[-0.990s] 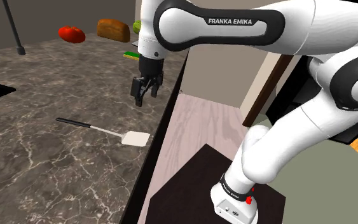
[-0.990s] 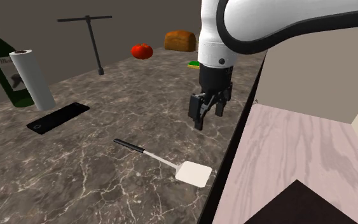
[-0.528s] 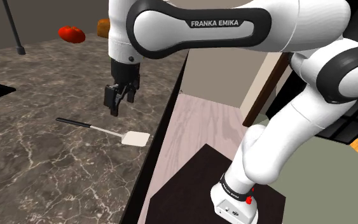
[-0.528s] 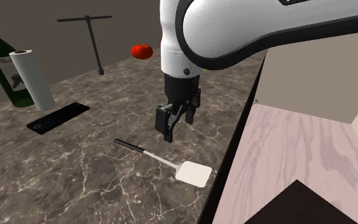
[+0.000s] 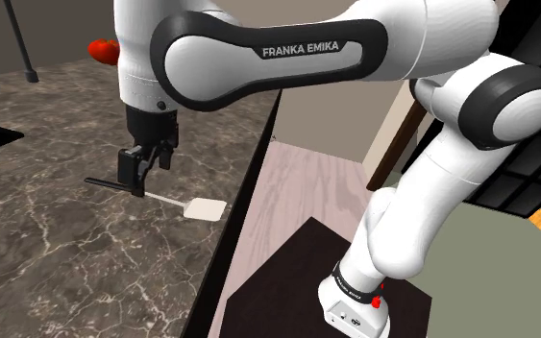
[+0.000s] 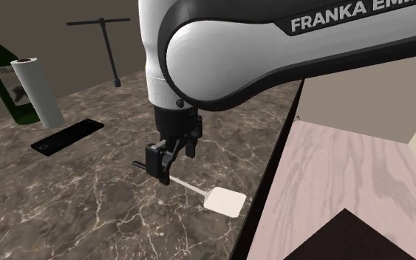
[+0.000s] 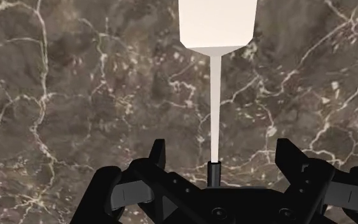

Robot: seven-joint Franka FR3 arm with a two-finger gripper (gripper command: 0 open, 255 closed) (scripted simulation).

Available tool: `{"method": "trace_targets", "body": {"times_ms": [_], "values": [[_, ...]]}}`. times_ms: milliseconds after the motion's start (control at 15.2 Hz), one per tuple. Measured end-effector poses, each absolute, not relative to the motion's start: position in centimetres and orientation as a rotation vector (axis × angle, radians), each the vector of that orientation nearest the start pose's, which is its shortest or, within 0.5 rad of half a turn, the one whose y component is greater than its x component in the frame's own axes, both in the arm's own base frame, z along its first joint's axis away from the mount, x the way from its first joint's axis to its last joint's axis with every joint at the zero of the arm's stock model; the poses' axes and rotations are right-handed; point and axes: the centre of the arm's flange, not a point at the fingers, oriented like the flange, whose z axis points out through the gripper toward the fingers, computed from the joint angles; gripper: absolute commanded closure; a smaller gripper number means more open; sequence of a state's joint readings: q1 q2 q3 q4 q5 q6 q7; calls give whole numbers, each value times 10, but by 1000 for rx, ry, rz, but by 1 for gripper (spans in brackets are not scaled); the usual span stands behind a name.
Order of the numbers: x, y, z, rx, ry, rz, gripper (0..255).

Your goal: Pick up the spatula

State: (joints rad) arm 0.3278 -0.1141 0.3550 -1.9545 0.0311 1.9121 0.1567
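Low over a marble counter (image 5: pixel 37 259): gripper (image 7: pixel 222 153) spread wide, straddling the spatula (image 7: pixel 217 22) where black handle meets pale shaft, touching it on neither side. Lying flat, blade just beside the counter's edge, handle end under the gripper.

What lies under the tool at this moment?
The spatula lies under the open tool, on the dark veined counter. Its white blade and shaft show; the tool covers part of the black handle.
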Motion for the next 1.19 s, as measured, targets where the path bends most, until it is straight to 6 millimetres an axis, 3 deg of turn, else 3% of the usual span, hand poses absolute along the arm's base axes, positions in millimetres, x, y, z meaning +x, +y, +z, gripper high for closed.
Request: {"method": "trace_targets", "body": {"times_ms": [330,396,1188], "values": [[409,345,505,-3019,-800,-99,0],[409,345,503,-3019,-800,-100,255],[409,344,507,-3018,-800,-101,255]]}}
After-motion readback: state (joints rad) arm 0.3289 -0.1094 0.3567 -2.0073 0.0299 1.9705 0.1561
